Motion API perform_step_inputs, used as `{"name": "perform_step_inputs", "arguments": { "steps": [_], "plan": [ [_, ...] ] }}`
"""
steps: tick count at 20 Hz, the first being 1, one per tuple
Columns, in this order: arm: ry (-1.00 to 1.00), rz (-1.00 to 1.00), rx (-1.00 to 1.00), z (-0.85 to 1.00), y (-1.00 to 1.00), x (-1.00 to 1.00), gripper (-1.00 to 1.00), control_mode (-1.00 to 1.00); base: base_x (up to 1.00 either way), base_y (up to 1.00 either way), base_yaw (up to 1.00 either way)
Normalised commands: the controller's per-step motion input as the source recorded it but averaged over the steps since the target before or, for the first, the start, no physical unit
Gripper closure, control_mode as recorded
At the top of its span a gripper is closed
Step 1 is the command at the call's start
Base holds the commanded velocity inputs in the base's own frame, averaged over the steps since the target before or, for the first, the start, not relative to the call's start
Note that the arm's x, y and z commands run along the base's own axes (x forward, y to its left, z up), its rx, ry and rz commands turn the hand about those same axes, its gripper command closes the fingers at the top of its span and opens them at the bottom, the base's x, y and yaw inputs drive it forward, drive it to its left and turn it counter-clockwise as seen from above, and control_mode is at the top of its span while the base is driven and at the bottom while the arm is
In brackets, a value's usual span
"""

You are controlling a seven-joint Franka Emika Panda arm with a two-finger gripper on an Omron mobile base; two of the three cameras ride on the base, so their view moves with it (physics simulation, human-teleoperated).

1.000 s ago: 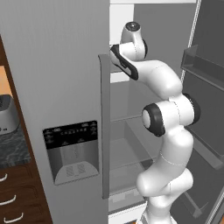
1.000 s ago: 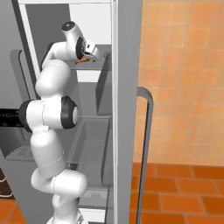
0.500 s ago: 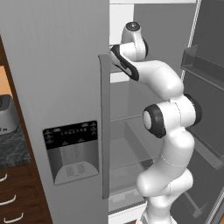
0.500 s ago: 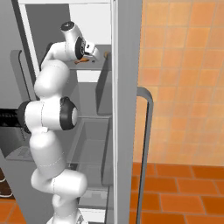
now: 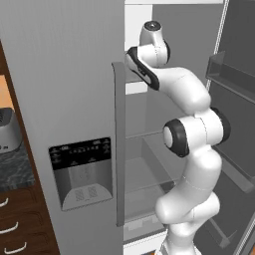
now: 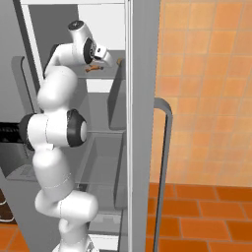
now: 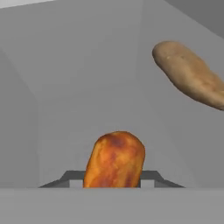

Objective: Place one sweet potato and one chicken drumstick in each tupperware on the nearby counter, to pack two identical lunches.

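Tool (image 7: 112,186): reaches into the upper shelf of the open grey fridge (image 5: 74,99); dark fingertips flank the reddish-brown club-shaped chicken drumstick (image 7: 114,160), seemingly clamped on it.
Axis: drumstick runs straight away from the tool, thick end far.
Beyond: tan oval sweet potato (image 7: 189,73), up-right, well apart.
Surface: pale grey shelf floor (image 7: 78,118), walls close on both sides.

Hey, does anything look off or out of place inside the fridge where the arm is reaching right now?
Nothing looks spilled or broken. On the hand view, a chicken drumstick sits between the tool's two fingertips, and a sweet potato lies apart from it on the grey fridge shelf. The fridge door stands open, as the reach needs.
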Motion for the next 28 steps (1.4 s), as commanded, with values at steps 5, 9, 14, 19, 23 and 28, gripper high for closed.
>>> {"name": "perform_step_inputs", "arguments": {
  "steps": [5, 9, 14, 19, 23, 28],
  "plan": [
    [-0.09, 0.08, 0.0, 0.0, 0.0, -1.0, 1.0, -1.0, 0.0, 0.0, 0.0],
    [-0.06, 0.09, 0.0, -0.03, 0.0, -1.0, 1.0, -1.0, 0.0, 0.0, 0.0],
    [0.06, 0.1, 0.0, -0.62, 0.0, -0.98, 1.0, -1.0, 0.0, 0.0, 0.0],
    [0.31, 0.11, 0.0, -0.8, 0.0, -0.89, 1.0, -1.0, 0.0, 0.0, 0.0],
    [0.29, 0.12, 0.0, -0.97, 0.0, -0.92, 1.0, -1.0, 0.0, 0.0, 0.0],
    [0.05, 0.06, 0.03, -0.57, 0.0, -0.97, 1.0, -1.0, 0.0, 0.0, 0.0]
  ]
}}
